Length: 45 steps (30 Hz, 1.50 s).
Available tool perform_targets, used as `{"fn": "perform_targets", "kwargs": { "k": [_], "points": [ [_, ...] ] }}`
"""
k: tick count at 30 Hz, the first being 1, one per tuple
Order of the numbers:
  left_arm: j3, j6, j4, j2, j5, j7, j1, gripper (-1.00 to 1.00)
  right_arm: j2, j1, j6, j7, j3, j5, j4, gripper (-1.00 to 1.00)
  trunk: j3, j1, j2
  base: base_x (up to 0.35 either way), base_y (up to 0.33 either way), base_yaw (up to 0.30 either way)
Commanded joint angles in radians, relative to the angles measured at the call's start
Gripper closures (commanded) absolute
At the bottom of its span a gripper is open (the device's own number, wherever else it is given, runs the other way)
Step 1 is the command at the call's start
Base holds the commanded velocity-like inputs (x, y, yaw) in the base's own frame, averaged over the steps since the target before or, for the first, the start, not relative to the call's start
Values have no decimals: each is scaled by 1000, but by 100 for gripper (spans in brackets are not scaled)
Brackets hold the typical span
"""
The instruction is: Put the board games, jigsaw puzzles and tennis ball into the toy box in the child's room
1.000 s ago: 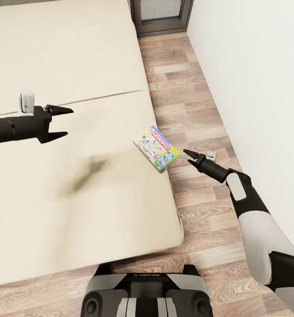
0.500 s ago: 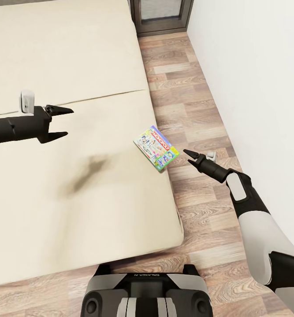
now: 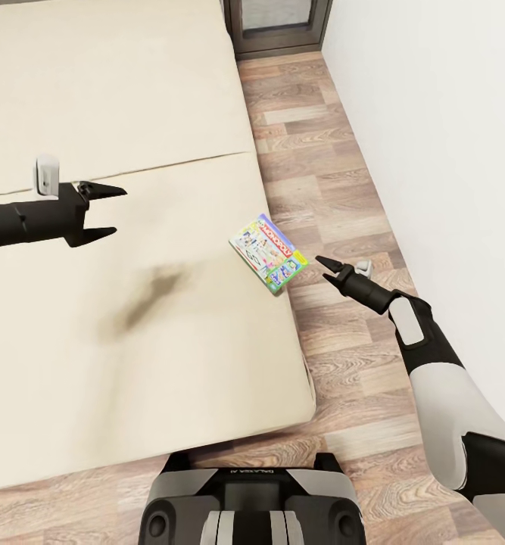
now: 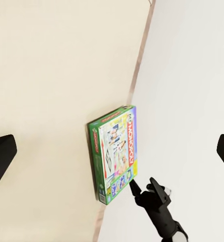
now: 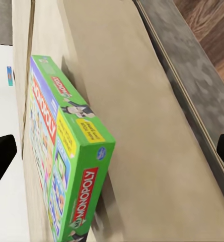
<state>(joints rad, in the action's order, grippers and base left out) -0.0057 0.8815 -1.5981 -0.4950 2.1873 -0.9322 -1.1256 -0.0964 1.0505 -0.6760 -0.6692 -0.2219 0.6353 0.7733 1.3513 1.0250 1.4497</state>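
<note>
One board game [image 3: 267,253], a green Monopoly box, lies flat at the right edge of the bed [image 3: 131,98], one corner jutting slightly past the mattress edge. It shows close in the right wrist view [image 5: 61,151] and further off in the left wrist view [image 4: 114,151]. My right gripper [image 3: 321,268] hovers over the floor just right of the box, open, fingers pointing at it and holding nothing. My left gripper [image 3: 118,210] hangs open over the mattress well to the box's left, with nothing in it. The table, toy box, puzzles and ball are out of view.
A white wall [image 3: 434,113] runs close along the right, leaving a narrow strip of wood floor [image 3: 320,151] beside the bed. A dark cabinet [image 3: 278,26] stands at the far end of that strip. My base [image 3: 248,503] sits at the bed's foot.
The view has crept very slightly. The board game and both grippers keep their places.
</note>
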Motion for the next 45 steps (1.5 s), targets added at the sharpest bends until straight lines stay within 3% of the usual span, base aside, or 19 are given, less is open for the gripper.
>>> {"fn": "perform_targets", "kwargs": {
  "k": [1, 45],
  "points": [
    [0, 0, 0, 0, 9, -10, -1, -100, 0, 0, -7, -1, -2, 3, 0, -100, 1, 0, 0, 0, 0, 0],
    [-1, -1, 0, 1, 8, -10, 5, -100, 6, 1, -7, -1, -1, 14, 1, -100, 2, 0, 0, 0, 0, 38]
  ]
}}
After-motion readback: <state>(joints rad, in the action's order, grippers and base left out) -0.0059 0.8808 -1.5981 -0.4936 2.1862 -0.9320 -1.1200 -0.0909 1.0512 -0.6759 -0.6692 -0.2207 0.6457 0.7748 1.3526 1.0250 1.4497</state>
